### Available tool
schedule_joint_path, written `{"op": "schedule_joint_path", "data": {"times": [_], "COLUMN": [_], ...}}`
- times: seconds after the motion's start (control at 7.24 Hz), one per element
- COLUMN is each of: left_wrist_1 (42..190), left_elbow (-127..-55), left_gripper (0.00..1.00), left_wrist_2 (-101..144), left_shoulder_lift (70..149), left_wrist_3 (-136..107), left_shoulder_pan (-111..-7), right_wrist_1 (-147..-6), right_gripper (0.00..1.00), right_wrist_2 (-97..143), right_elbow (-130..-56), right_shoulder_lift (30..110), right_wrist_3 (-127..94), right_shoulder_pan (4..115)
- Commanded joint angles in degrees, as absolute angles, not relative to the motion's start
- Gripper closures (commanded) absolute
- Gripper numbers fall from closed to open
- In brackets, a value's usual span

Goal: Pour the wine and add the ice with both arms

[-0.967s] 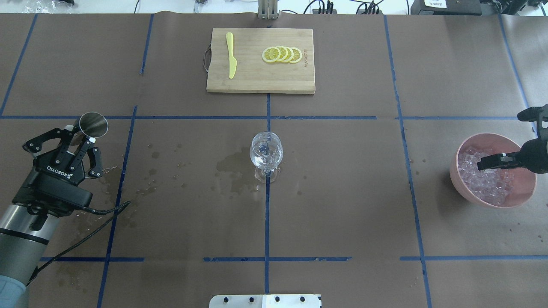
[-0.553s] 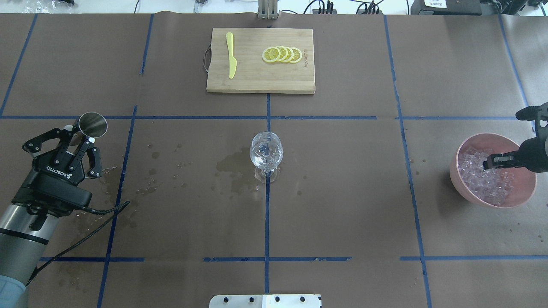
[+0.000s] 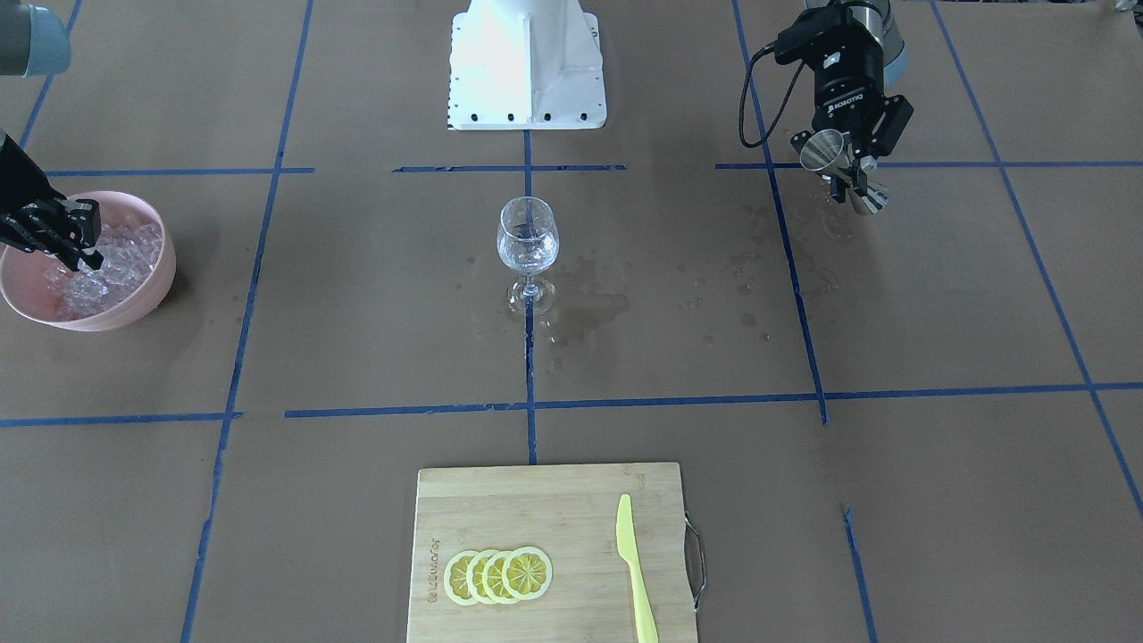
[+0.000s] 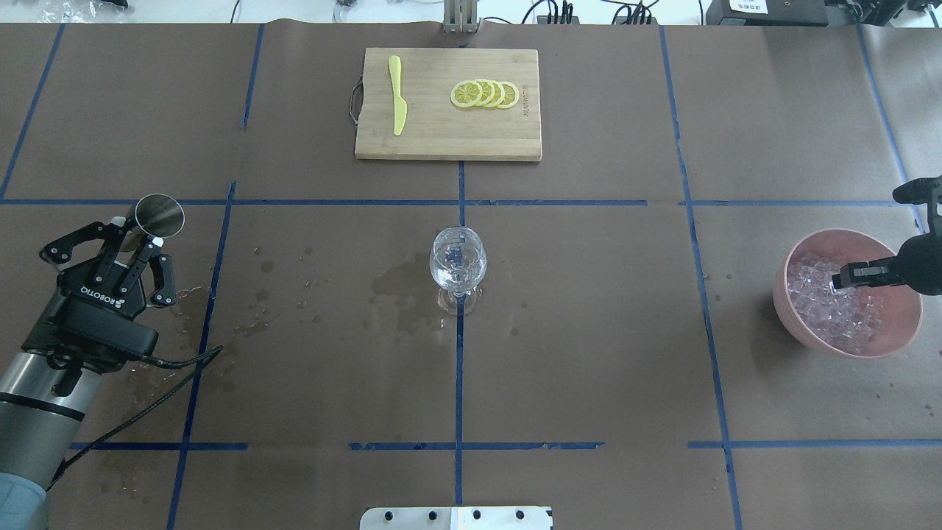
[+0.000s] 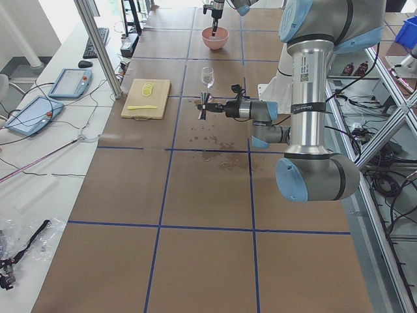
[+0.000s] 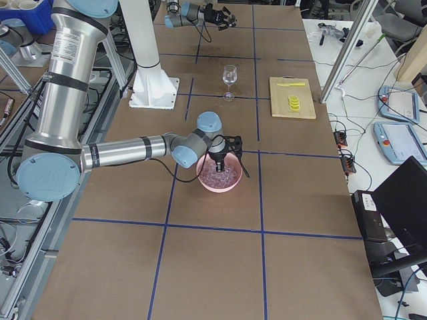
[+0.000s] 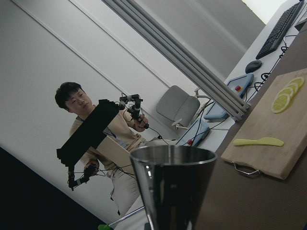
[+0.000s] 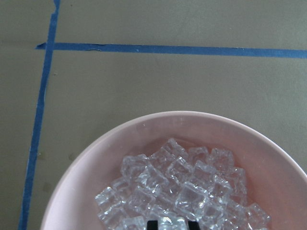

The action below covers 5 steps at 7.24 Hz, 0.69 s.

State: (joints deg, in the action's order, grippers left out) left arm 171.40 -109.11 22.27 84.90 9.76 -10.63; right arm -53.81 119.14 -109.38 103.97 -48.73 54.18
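Left hand (image 4: 143,239): fingers closed round the narrow waist of a metal measuring cup (image 4: 160,215), which is tilted and held clear of the bench (image 4: 589,353).
Right hand (image 4: 839,280): fingers drawn close together, tips down in the ice (image 4: 824,313) with one cube between them.
Ice: a heap of clear cubes in a pink bowl (image 4: 781,294), under the right hand.
Bowl: at 3 o'clock from the glass (image 4: 457,259), well apart, well in from the bench's edge.
Glass: stemmed, upright, mid-bench on a blue tape line; the left hand is at 9 o'clock from it, well apart.
Wine (image 4: 456,278): a small clear pool low in the glass, hard to see.
Stains (image 4: 401,287): dark wet patches on the brown paper, from just beside the glass foot at 9 o'clock out toward the left hand.
Board (image 4: 441,136): wooden, at 12 o'clock from the glass; a yellow knife (image 4: 397,96) lies on its 9 o'clock side, and lemon slices (image 4: 486,93) overlap in a row toward 3 o'clock.
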Motion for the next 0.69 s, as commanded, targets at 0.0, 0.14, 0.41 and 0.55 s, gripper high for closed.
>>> {"op": "schedule_joint_path", "data": {"times": [0.0, 0.14, 0.41, 0.55], "left_wrist_1": [171.2, 171.2, 171.2, 171.3], "left_elbow": [-107.1, -104.2, -103.3, -100.7], "left_gripper": [1.00, 1.00, 1.00, 1.00], "left_wrist_2": [22.7, 24.7, 26.4, 26.3], "left_shoulder_lift": [84.7, 84.6, 83.6, 83.5], "left_wrist_3": [-1.5, -11.1, -24.1, -32.3], "left_shoulder_pan": [-10.5, -10.5, -10.5, -10.4], "right_wrist_1": [-54.2, -54.2, -54.2, -54.2], "right_gripper": [1.00, 1.00, 1.00, 1.00], "right_wrist_2": [119.5, 119.5, 120.7, 121.8], "right_elbow": [-112.0, -112.1, -113.1, -113.7], "right_shoulder_lift": [104.2, 104.2, 104.2, 104.1], "right_wrist_3": [-49.1, -49.2, -49.2, -49.3], "right_shoulder_pan": [54.8, 55.0, 56.5, 57.1]}}
